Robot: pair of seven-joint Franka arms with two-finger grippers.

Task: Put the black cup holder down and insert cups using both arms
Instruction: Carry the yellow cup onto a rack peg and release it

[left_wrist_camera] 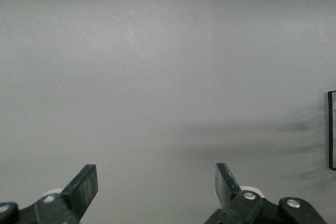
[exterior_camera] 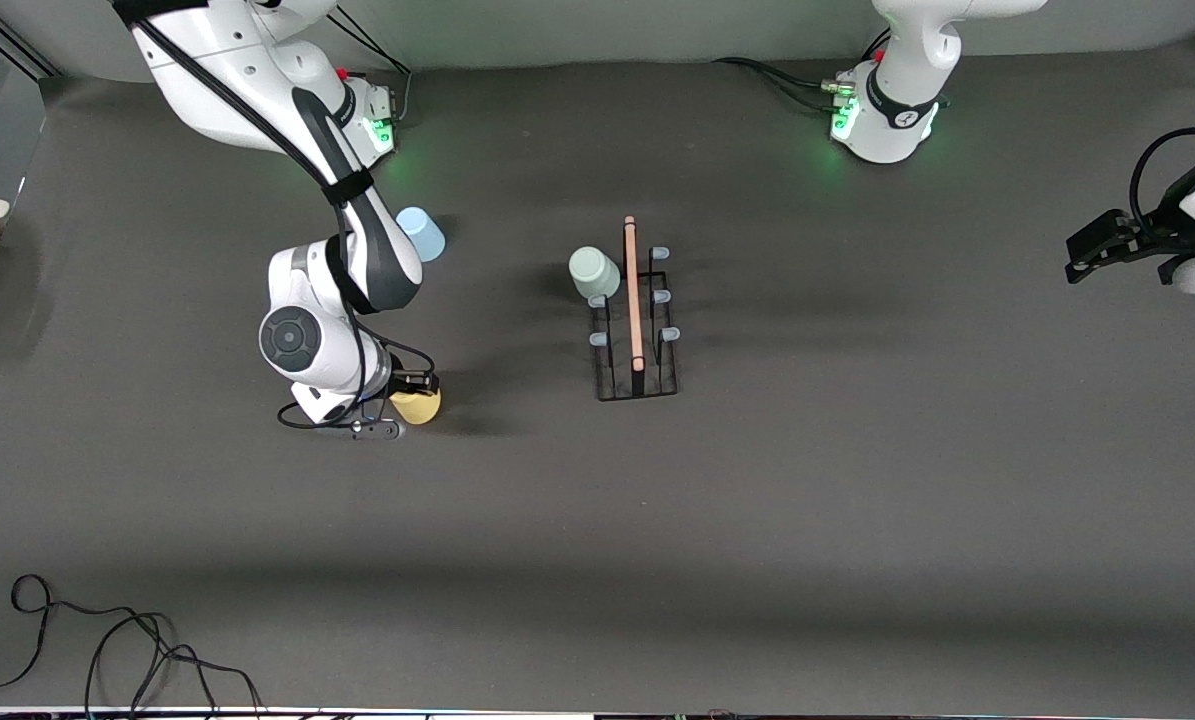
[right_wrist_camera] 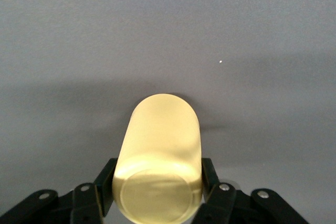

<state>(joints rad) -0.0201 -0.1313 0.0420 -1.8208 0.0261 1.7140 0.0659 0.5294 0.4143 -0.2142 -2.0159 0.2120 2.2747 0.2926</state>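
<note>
Sitting between right end effector (right_wrist_camera: 157,192) fingers: yellow cup (right_wrist_camera: 157,161).

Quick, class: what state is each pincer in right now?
Left pincer: open, holding nothing, waiting at the left arm's end of the table.
Right pincer: closed on the yellow cup.

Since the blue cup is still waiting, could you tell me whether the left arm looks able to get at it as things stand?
Probably not easily. The left gripper waits open at its own end of the table, while the blue cup stands at the right arm's end, tucked against the right arm's forearm, with the rack between them.
</note>
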